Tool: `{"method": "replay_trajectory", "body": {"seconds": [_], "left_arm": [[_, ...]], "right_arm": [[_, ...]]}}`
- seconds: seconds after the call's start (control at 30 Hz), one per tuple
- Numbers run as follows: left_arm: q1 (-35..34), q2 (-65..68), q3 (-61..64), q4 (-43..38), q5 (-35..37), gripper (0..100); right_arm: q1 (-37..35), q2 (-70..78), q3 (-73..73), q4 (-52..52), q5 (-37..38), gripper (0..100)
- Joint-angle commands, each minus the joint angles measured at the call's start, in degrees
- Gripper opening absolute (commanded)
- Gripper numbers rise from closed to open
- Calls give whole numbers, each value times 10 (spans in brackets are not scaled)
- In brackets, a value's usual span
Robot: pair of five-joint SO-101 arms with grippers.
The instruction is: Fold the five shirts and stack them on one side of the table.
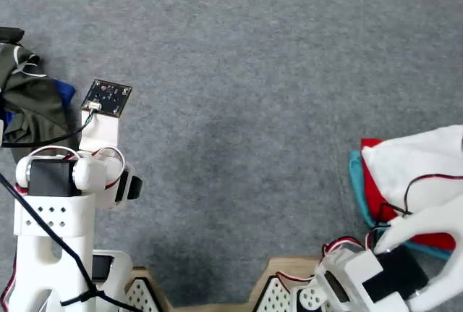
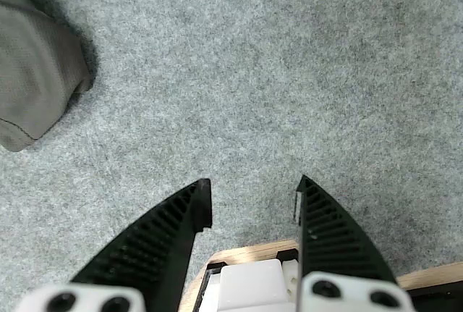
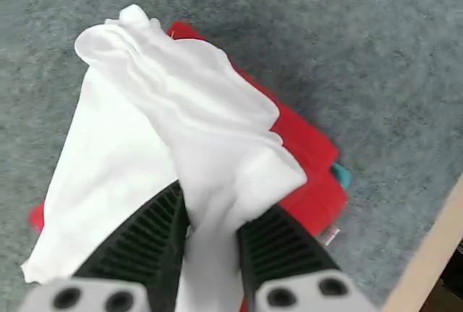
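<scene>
Pinching a bunched fold of the white shirt (image 3: pixel 181 109), the right tool (image 3: pixel 210 218) has its ribbed black fingers (image 3: pixel 145 239) drawn narrow, and the cloth fills the gap between them. Past the fingers the white shirt spreads over a red shirt (image 3: pixel 307 156), and a teal shirt (image 3: pixel 340 176) peeks out from under the red one's edge. This stack lies at the right side of the desk (image 2: pixel 289 73).

The left tool (image 2: pixel 253 196) stands wide, with nothing between its fingers, above the bare grey desk cover. An olive shirt (image 2: pixel 36 73) lies crumpled farther off, clear of it.

A small white tag (image 3: pixel 329 236) pokes out at the red shirt's edge, its print too small to read.

In the high view the right arm (image 1: pixel 376 272) sits low at the near right corner, beside the stack. The left arm (image 1: pixel 58 196) stands at the near left with its wrist pointing toward the far side, and the olive shirt is heaped at the left edge beside it.
</scene>
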Motion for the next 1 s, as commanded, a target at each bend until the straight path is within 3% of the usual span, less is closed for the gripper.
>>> {"method": "replay_trajectory", "body": {"seconds": [0.0, 0.27, 0.4, 0.53, 0.7, 0.87, 0.97], "left_arm": [[-1, -9, -27, 3, -6, 201], [-1, -9, -27, 3, -6, 201], [-1, -9, -27, 3, -4, 201], [-1, -9, -27, 3, -4, 201], [-3, -9, -28, 3, -3, 201], [-6, -3, -55, -8, 28, 197], [-6, 4, -85, -56, 98, 196]], "right_arm": [[16, -43, 7, 5, 18, 6], [20, -44, 40, 6, 85, 23], [31, -48, 38, 9, 98, 165], [25, -93, 38, 49, 172, 319], [-5, -178, 39, 77, 180, 351], [-162, -239, 43, 85, 177, 341], [-317, -233, 44, 62, 127, 207]]}}
